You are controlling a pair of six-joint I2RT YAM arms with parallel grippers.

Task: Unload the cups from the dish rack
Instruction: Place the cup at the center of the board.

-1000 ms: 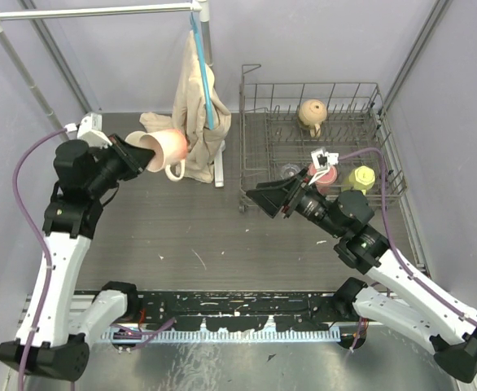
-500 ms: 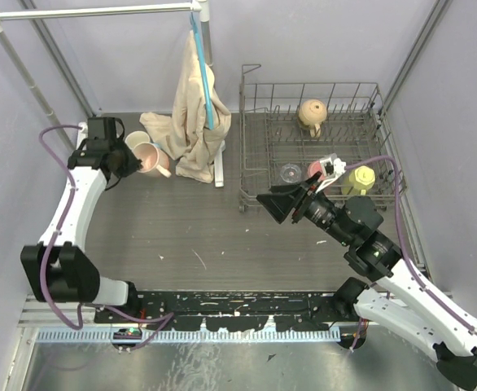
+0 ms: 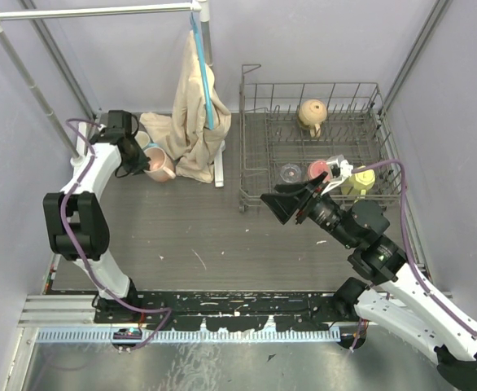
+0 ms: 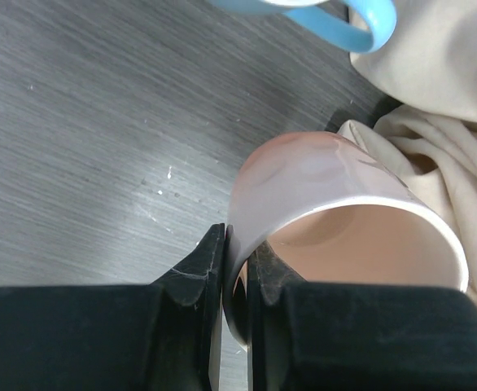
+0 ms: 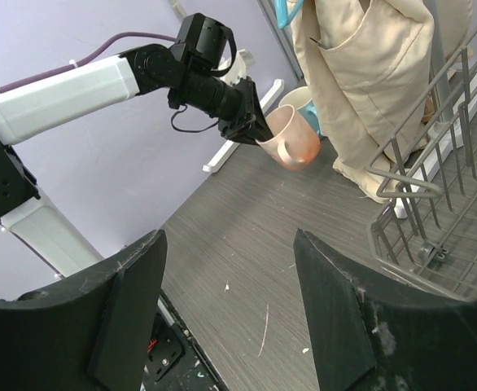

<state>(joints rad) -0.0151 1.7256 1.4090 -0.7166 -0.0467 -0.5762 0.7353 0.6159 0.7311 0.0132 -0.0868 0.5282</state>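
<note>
We have swung our left gripper [image 3: 141, 158] out to the cloth [image 3: 191, 122], its fingers clamped on the wall of the salmon pink mug [image 4: 320, 187], one inside the rim and one outside. The light blue mug [image 4: 370, 24] sits just beyond the fingertips. Our right gripper [image 5: 229, 238] hangs with fingers wide apart, a corner of the dish rack [image 5: 401, 191] just to their right.

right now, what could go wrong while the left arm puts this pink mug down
1. The left pincer holds the pink mug by its rim only, tilted: it may slip or topple on release.
2. The blue mug and cloth lie close: the mug could bump them.
3. The right pincer, open beside the rack, might clip its wires.
</note>
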